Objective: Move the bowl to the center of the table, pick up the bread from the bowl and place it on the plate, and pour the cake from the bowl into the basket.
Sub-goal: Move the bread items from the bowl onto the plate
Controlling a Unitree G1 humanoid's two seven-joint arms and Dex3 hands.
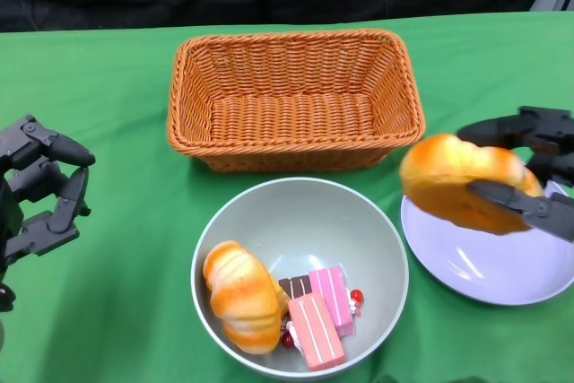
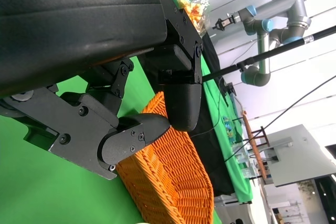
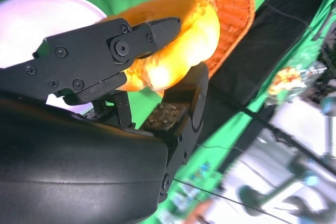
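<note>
Orange-brown bread roll (image 1: 453, 181) was up in the air, clamped in your right hand (image 1: 525, 172), and it hung right over the 11 o'clock rim of the plate (image 1: 489, 266). That made sense to me: the plate is where the bread has to end up, so you'd carried it just past the rim and only needed to go down. In the right wrist view the fingers (image 3: 118, 43) wrapped over the top of the roll with another finger pressing from underneath, so it looked like a firm grasp, not a pinch.

The bowl (image 1: 300, 204) sat around the middle of the table already, just at 6 o'clock from the wicker basket (image 1: 291, 100), close enough that tipping it later should be easy. Inside it there was a second bread roll (image 1: 240, 298) at about 8 o'clock and the pink cake slices (image 1: 321, 316) at about 5 o'clock, touching each other.

Your left hand (image 1: 40, 190) hovered off at 9 o'clock of the bowl, shut, fingers curled together with nothing in them. My guess is you parked it there to grab the bowl for the pour.
</note>
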